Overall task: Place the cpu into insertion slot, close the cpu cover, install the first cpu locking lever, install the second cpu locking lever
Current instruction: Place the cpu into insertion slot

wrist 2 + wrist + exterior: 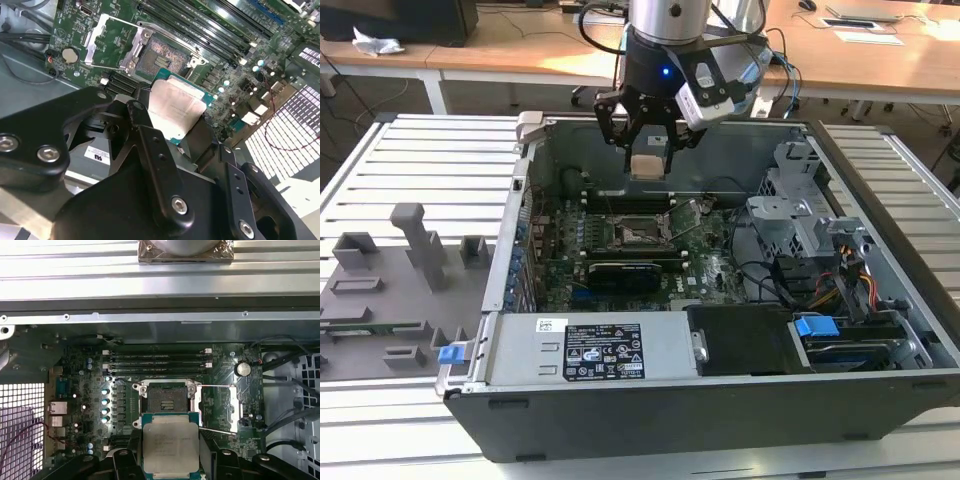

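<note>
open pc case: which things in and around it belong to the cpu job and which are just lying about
Job in hand: gripper holding the cpu above the board; empty insertion slot; cpu cover, swung open.
Just lying about: graphics card; memory sticks; drive cage; grey fixture tray on the exterior view's left.

The cpu [177,107] — its near edge — sits hidden behind the claw [175,132].

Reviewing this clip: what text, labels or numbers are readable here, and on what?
None can be read.
Label on the light grey box: print too small.
cpu, held in the gripper: faint markings, blurred.
Sticker, white, seen past the gripper's black linkage: too small.
</note>
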`<state>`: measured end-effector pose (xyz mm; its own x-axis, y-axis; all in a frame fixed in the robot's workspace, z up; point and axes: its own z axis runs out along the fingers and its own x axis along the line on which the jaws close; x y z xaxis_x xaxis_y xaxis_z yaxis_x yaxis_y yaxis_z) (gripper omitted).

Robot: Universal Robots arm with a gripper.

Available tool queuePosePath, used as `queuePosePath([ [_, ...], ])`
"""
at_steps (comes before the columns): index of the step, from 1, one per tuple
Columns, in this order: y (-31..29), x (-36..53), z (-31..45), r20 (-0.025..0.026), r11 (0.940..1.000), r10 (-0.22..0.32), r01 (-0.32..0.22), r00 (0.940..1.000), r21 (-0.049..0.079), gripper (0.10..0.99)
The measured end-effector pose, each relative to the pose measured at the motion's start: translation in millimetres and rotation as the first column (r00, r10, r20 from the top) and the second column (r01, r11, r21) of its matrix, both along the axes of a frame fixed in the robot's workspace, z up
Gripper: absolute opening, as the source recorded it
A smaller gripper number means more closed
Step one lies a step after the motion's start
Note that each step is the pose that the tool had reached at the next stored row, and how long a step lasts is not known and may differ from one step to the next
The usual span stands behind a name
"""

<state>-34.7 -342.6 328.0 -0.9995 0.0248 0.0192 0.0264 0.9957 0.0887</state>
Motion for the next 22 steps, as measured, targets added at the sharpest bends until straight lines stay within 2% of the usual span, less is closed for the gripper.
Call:
queuePosePath([
  [6,0.0,0.0,-13.6,0.0000,1.0000,-0.001,0.001,1.0000,-0.003,0.541],
  [11,0.0,0.0,-17.0,0.0003,0.9972,-0.074,0.074,0.9973,-0.010,0.541],
  [15,0.0,0.0,-18.9,0.0006,0.9902,-0.139,0.139,0.9903,-0.013,0.541],
  [20,0.0,0.0,-20.5,0.0008,0.9763,-0.216,0.216,0.9764,-0.014,0.541],
  [21,0.0,0.0,-21.0,0.0009,0.9705,-0.241,0.241,0.9706,-0.015,0.541],
  [22,0.0,0.0,-21.2,0.0009,0.9678,-0.251,0.251,0.9679,-0.015,0.541],
])
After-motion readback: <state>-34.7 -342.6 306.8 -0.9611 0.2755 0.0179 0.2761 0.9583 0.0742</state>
